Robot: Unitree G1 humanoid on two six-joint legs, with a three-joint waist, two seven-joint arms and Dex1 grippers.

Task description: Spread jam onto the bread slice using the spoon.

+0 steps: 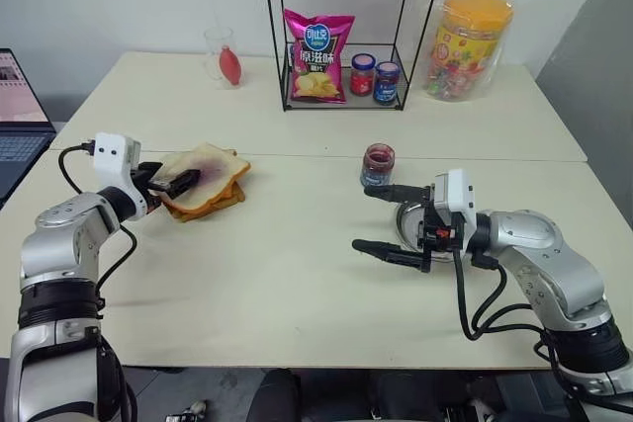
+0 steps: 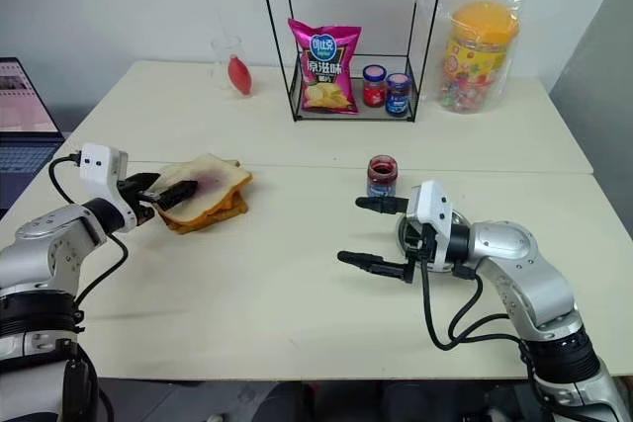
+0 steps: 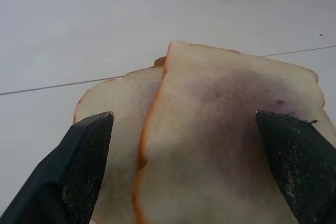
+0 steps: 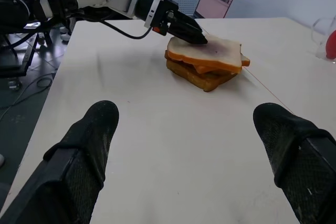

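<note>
I have the left gripper [image 1: 170, 183] spread wide, its fingers straddling the near edge of the bread slice [image 1: 206, 172], which lies purple-smeared on top of the toast stack [image 1: 213, 201] at about ten o'clock on the table [image 1: 277, 274]. My right gripper [image 1: 381, 221] hangs wide apart and empty at three o'clock, the jam jar [image 1: 377, 164] just beyond it.

Bread slice [image 1: 206, 171] pale, purplish centre; chip bag [image 1: 317, 56] pink.
</note>
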